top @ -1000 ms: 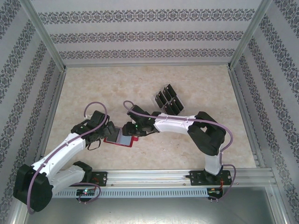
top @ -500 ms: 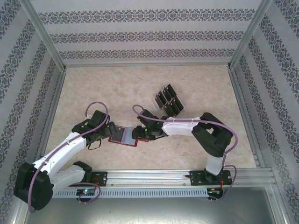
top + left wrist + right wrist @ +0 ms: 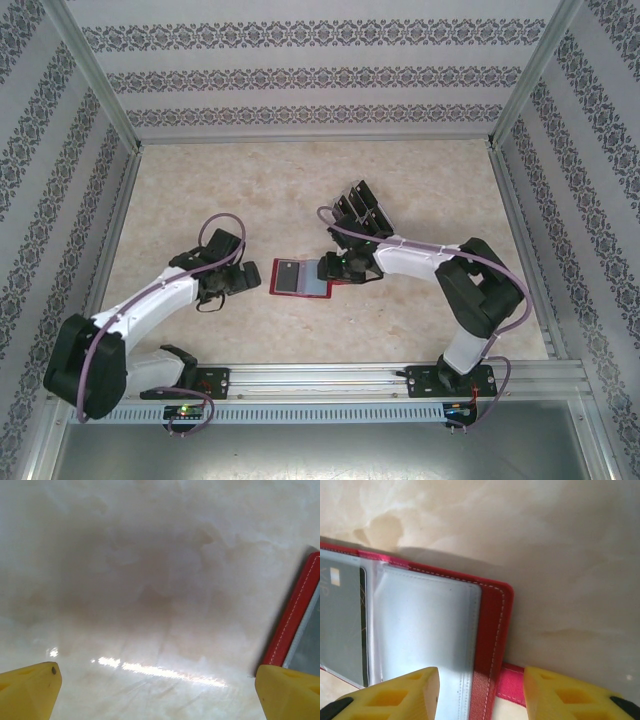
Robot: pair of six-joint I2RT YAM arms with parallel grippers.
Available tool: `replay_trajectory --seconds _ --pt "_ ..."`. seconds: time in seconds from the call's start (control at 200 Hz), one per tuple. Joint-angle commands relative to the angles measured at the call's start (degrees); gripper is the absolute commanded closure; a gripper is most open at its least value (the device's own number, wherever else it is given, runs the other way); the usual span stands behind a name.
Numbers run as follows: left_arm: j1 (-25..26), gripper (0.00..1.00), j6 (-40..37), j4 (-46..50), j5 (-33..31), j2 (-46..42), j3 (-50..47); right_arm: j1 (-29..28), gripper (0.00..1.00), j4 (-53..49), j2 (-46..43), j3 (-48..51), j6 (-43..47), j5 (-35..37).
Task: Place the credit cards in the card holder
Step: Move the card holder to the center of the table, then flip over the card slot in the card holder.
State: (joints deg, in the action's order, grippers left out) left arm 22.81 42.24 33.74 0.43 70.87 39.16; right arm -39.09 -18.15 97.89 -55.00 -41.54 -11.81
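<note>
Two yellow fingertips of the right claw (image 3: pixel 480 695) stand about half apart in its wrist view, straddling the stitched right border of the card holder (image 3: pixel 492 630). You see nothing pinched between them. Their ends are cut off by the bottom of the frame, so you cannot tell whether they press on the leather.

This close view gives you what the overhead camera does not: a pale glossy pocket (image 3: pixel 425 630) beside the border, a dark card (image 3: pixel 340 625) with small light marks tucked in on the left, and a red tab (image 3: pixel 512 686) poking out toward the right fingertip.

From above, you see that claw at the holder's right edge. The holder lies open and flat on the bench (image 3: pixel 200 190) between the two arms.

The left claw (image 3: pixel 248 280) sits just off the holder's left side. Its own camera shows the fingers spread wide and gripping nothing, with a strip of red edge cut off at the right.

The other credit cards (image 3: pixel 358 213) stand in rows beyond the right wrist, partly hidden by it and too small for you to count.
</note>
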Motion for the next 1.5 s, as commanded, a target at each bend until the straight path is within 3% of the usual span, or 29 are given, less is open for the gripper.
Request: replay_trajectory --seconds 0.0,0.3,0.575,1.494 --pt "0.4 0.00 -3.7 -3.1 2.7 3.5 3.7 0.0 0.52 -3.9 -3.5 -2.3 1.7 1.2" --pt "3.4 0.00 -9.6 -3.2 2.0 15.5 12.8 -1.8 0.52 -1.8 -1.0 -3.8 -2.1 1.4" --pt "4.0 0.00 -12.6 -5.8 1.5 22.2 14.7 -2.6 0.53 0.6 0.5 -3.2 -3.6 1.3" --pt "4.4 0.00 -11.6 -9.6 1.9 25.4 11.0 -6.1 0.55 2.7 6.4 -6.9 -4.3 -0.5"
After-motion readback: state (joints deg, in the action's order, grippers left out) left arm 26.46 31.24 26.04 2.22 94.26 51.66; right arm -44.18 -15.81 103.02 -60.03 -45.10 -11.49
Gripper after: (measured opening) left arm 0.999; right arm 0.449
